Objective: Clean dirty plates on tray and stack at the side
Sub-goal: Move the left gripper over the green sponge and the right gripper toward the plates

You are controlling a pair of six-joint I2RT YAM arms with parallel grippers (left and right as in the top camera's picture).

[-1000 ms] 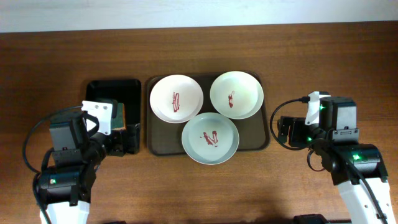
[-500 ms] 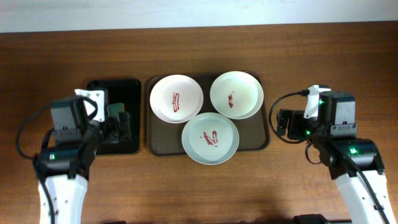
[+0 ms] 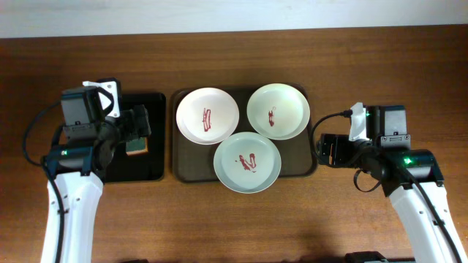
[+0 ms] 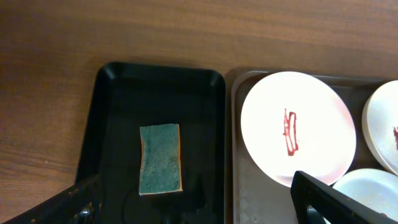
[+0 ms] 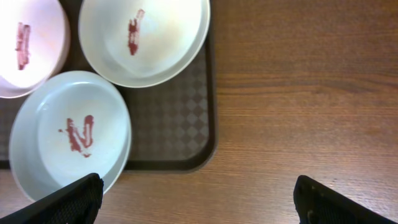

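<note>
At 9 o'clock of brown tray [image 3: 190, 165], left gripper [image 3: 139, 124] has moved over sponge [image 4: 160, 158], fingers wide, empty; right gripper [image 3: 327, 150], 3 o'clock, has come closer, also wide, empty. Sponge grab prob next.

**Soft, even light from above; whites run hot, blacks sink**

The brown wooden table [image 3: 234, 219] is lit evenly and warmly from overhead, with only faint, soft-edged shadows beside the arms. The white round plate [image 3: 208, 115] glares almost featureless. The black plastic tray [image 4: 160, 68] swallows detail, showing just a thin sheen along its rim in the left wrist view. A small green lamp [image 3: 408, 160] on the right arm glows clearly. Both wrist views are sharp in the middle, and the diamond texture of the brown plastic tray [image 5: 180, 130] reads crisply. At the bottom corners the dark fingers [image 4: 336, 202] of the left gripper [image 4: 196, 180] and those of the right gripper [image 5: 198, 186] are smeared and out of focus.
</note>
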